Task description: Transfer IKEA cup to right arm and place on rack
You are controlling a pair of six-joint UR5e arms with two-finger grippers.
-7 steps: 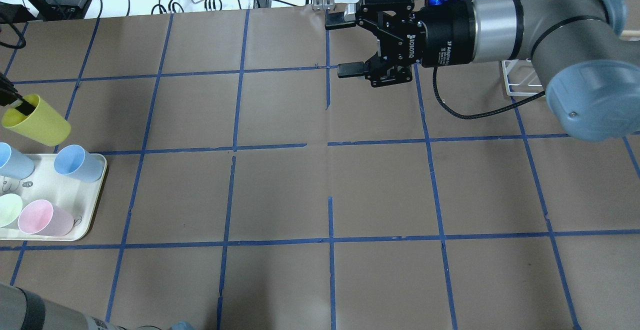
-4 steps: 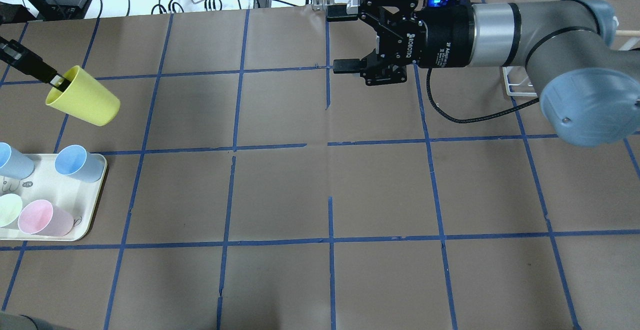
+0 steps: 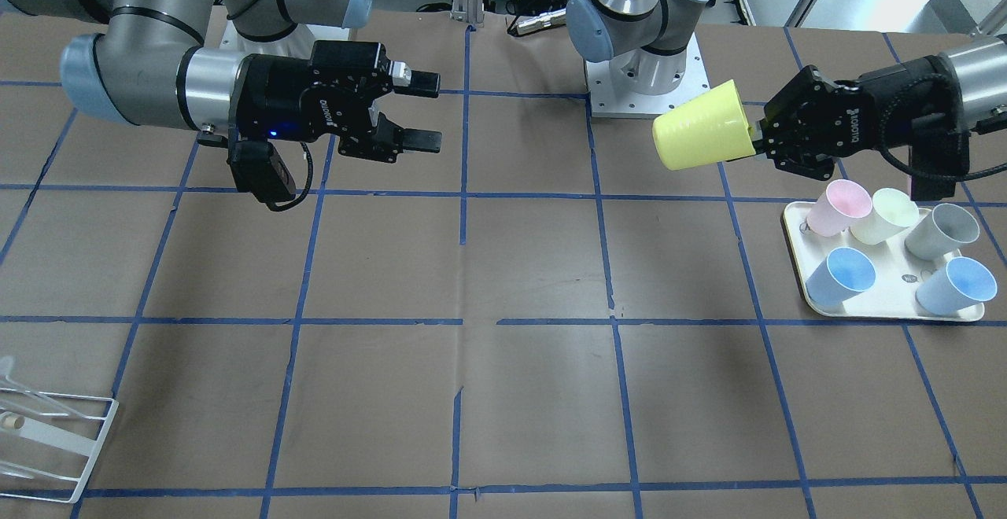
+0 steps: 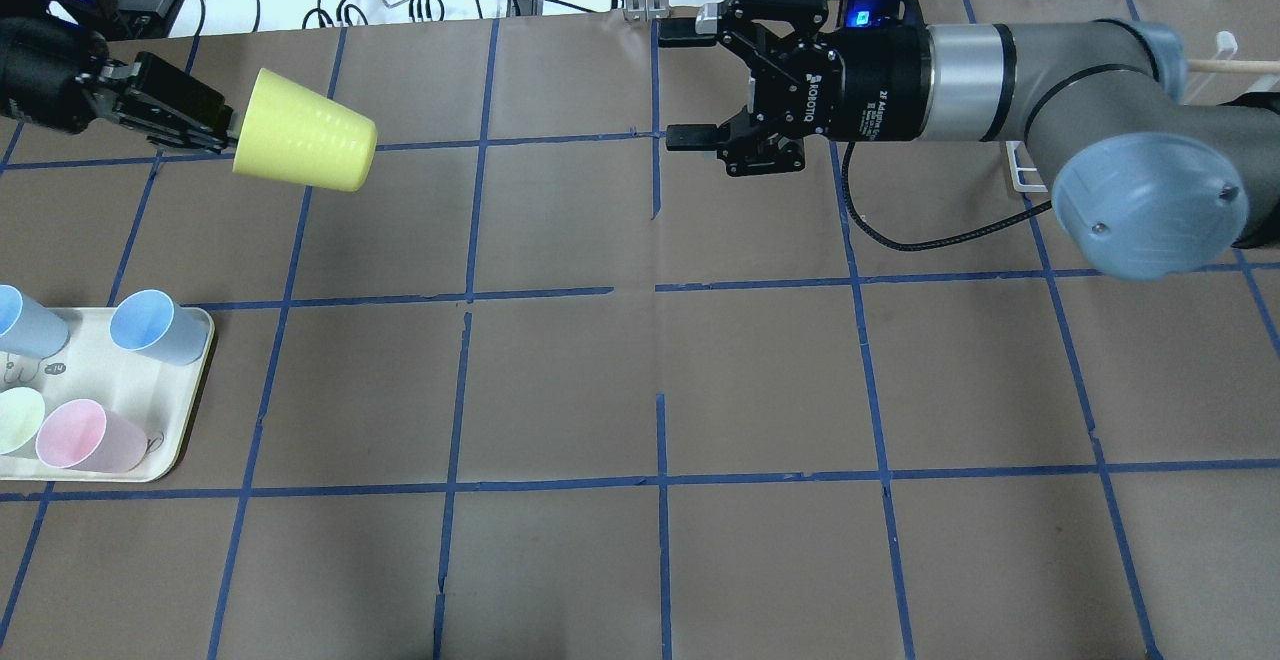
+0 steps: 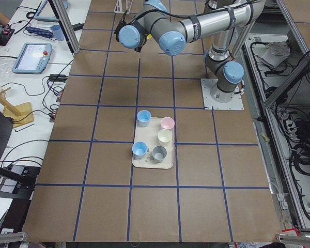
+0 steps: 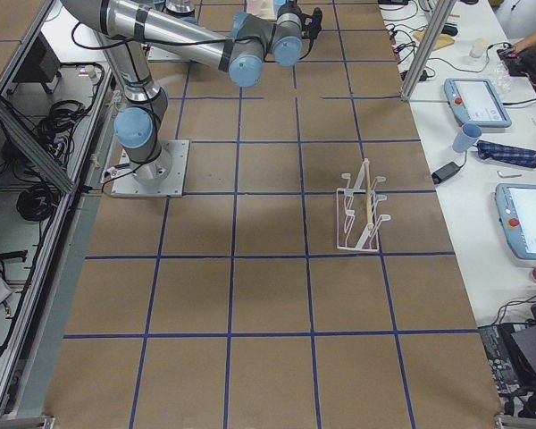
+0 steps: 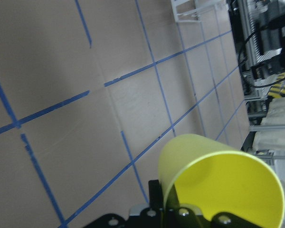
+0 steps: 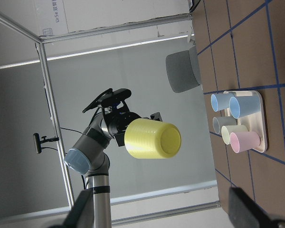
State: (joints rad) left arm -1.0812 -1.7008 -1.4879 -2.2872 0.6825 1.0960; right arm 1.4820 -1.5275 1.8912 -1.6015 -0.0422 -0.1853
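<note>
The yellow IKEA cup [image 4: 305, 145] hangs on its side above the table at the far left, with its base pointing at my right gripper. My left gripper [image 4: 230, 135] is shut on its rim, one finger inside. The cup also shows in the front view [image 3: 700, 127], the left wrist view [image 7: 218, 185] and the right wrist view [image 8: 152, 138]. My right gripper [image 4: 680, 85] is open and empty, level with the cup, about two grid squares away. The white wire rack [image 6: 362, 214] stands on the table's right side, and its corner shows in the front view [image 3: 47, 432].
A cream tray [image 4: 190, 380] at the near left holds several pastel cups, blue, pink and pale green. Blue tape lines grid the brown table. Cables and stands lie beyond the far edge.
My left gripper has carried the yellow cup up and rightward and turned it so its base points at my right gripper. The right gripper has shifted slightly left and stayed open.
</note>
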